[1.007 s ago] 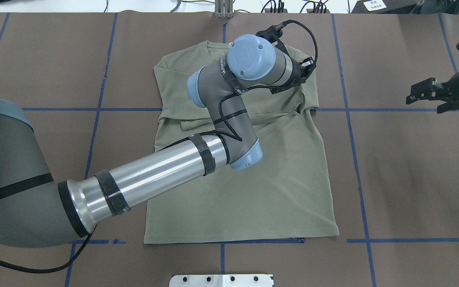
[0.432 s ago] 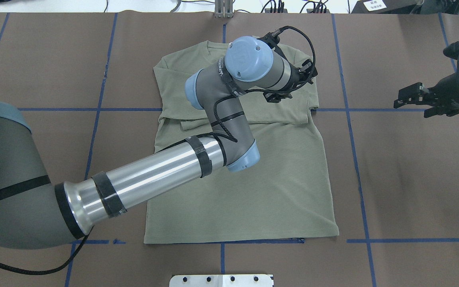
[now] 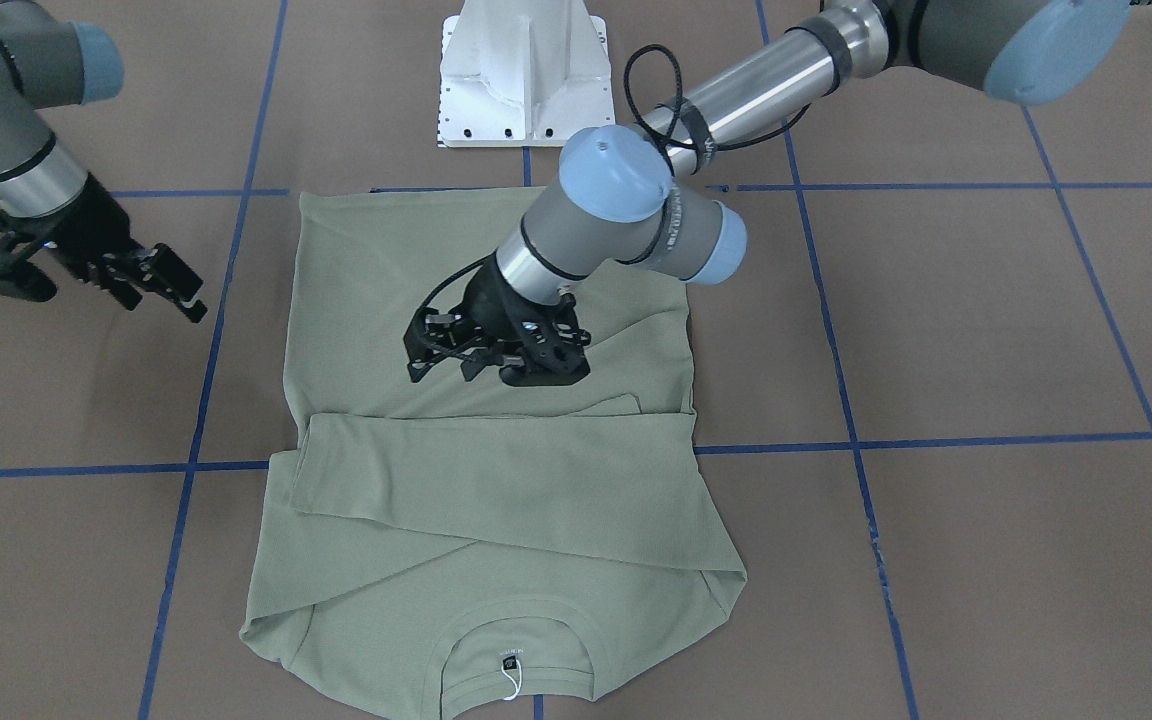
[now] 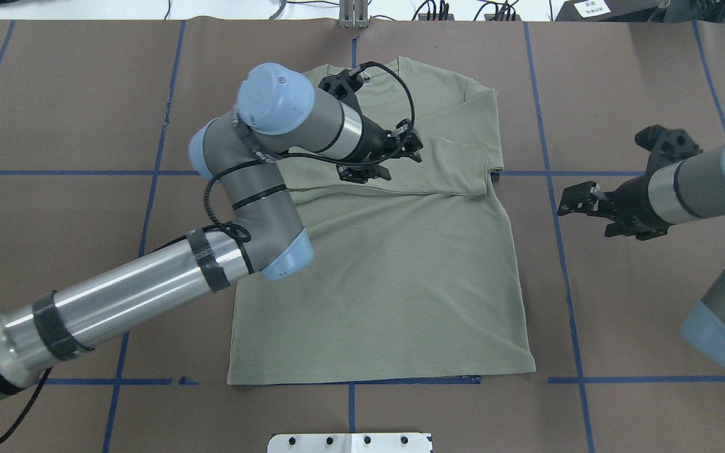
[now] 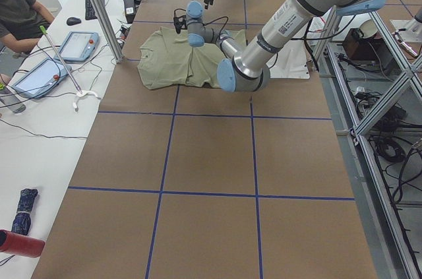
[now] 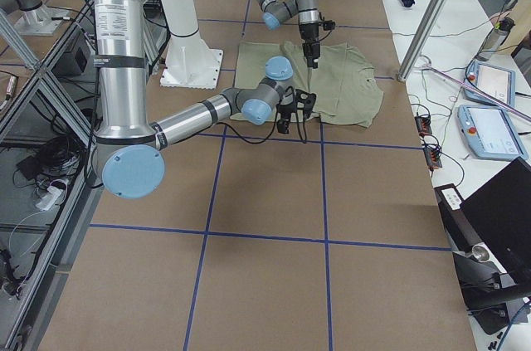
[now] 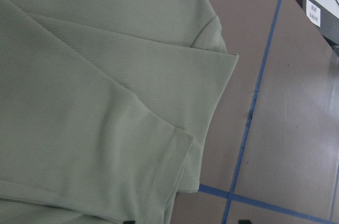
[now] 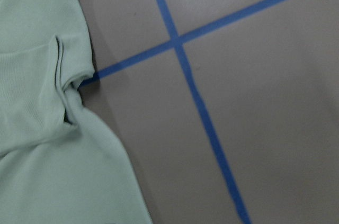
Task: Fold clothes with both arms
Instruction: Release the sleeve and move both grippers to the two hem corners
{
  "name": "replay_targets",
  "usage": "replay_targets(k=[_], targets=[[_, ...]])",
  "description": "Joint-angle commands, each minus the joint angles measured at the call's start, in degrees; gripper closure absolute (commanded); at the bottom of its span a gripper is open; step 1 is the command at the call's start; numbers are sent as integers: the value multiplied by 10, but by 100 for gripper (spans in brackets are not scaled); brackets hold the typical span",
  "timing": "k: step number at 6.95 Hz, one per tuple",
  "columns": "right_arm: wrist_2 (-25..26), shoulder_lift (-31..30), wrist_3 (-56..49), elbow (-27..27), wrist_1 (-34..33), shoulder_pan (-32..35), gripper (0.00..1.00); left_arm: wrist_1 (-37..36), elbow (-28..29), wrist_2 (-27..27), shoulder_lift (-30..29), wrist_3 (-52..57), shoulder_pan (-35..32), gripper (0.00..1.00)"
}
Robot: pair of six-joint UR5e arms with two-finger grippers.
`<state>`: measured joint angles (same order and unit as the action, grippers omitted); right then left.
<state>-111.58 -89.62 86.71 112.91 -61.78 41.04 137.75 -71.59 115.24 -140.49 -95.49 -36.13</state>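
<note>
Okay, labels first: the sage-green shirt [image 4: 400, 289] lies flat on the brown table cover [image 4: 639, 314], collar toward the far edge from the robot. Inside that collar sits a small dark neck label [image 3: 509, 661] with a white string [image 3: 511, 686] looped below it, and the print is too small to read. Lettering runs along a band on the wrist joint of the left arm [image 4: 136, 296], illegible at this size. A white paper sign [image 4: 591, 7] past the table's far right corner carries dark writing, also unreadable. The left wrist view catches a white label [image 7: 313, 12] too, blurred.

Both sleeves are folded across the chest, one cuff [image 7: 172, 176] lying near a blue tape line [image 7: 253, 113]. The left gripper [image 4: 384, 160] hovers over the chest by the folded sleeves, jaws spread, nothing in them. Its wrist view shows only two dark fingertip slivers at the bottom edge. The right gripper [image 4: 589, 217] hangs over bare cover just beside the shirt's edge, jaws apart and empty. Its own camera shows none of its fingers, just a bunched bit of cloth beside a tape crossing. From overhead the left arm hides the shirt's shoulder on the robot's left, and the front view crops the collar's lower rim.
</note>
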Motion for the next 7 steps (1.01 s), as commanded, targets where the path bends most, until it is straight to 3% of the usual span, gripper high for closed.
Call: replay_targets(k=[1, 2, 4, 7], targets=[[127, -7, 141, 76, -51, -158, 1, -13, -89, 15, 87, 40, -21, 34], [238, -7, 192, 102, -108, -250, 4, -13, -89, 21, 91, 40, -31, 34], [290, -13, 298, 113, -152, -333, 9, -9, -97, 21, 107, 39, -32, 33], [324, -37, 331, 102, -154, -362, 15, -9, -142, 21, 150, 38, -32, 32]])
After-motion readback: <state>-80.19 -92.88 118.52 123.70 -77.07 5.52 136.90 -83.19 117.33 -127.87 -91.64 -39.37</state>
